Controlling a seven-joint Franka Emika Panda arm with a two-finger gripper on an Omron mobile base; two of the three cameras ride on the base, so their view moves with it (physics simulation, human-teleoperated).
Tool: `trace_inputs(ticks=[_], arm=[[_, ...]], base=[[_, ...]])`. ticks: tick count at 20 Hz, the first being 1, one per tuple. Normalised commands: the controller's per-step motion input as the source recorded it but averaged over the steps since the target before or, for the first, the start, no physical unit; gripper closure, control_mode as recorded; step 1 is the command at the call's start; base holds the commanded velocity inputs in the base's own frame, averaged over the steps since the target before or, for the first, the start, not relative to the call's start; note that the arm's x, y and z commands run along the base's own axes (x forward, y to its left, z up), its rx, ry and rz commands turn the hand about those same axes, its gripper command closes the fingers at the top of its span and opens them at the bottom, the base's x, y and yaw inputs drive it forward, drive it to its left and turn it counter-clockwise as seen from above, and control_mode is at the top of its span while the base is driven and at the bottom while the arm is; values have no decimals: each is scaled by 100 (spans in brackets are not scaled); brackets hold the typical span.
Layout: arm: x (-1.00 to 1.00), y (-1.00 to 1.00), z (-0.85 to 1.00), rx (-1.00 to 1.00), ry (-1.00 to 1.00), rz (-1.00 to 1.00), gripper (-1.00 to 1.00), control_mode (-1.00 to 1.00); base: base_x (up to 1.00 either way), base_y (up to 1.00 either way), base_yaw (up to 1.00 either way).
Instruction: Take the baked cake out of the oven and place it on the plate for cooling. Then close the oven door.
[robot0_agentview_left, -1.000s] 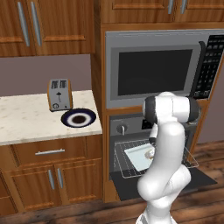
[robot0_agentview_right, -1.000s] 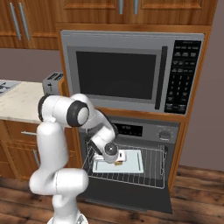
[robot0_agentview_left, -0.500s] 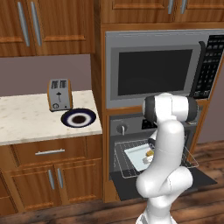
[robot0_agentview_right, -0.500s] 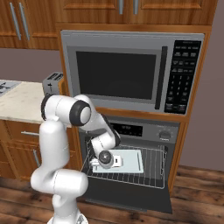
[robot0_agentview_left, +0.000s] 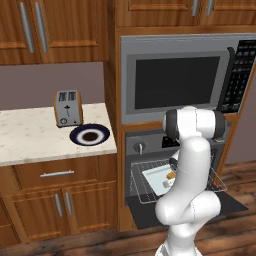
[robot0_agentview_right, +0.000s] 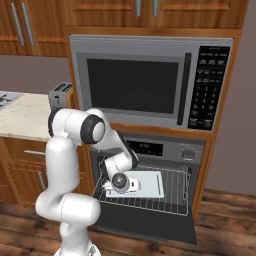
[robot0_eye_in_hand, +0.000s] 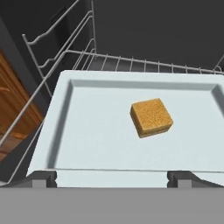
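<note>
One gripper (robot0_eye_in_hand: 111, 177) is standing wide open and empty, its tips showing at the tray's (robot0_eye_in_hand: 87, 131) near edge. The cake (robot0_eye_in_hand: 151, 117) is lying ahead, slightly right of centre, apart from both tips, on the baking tray. Compared with earlier, the hand is sitting lower and nearer the tray

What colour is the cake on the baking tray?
Tan-golden, with a darker brown side; the cake shows best in the hand view.
</note>
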Motion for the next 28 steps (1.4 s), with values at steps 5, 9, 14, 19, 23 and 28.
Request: trace_inputs(ticks=[5, 9, 14, 19, 23, 28], arm=[[6, -11, 3, 0, 0, 0, -100, -100], [6, -13, 12, 0, 0, 0, -100, -100], [11, -11, 8, 0, 0, 0, -100, -100], [9, -8, 0, 0, 0, 0, -100, -100], [8, -5, 0, 0, 0, 0, -100, -100], [2, -2, 0, 0, 0, 0, -100, -100]], base=[[0, 0, 0], [0, 0, 0], [0, 0, 0], [0, 0, 0], [0, 0, 0], [0, 0, 0]])
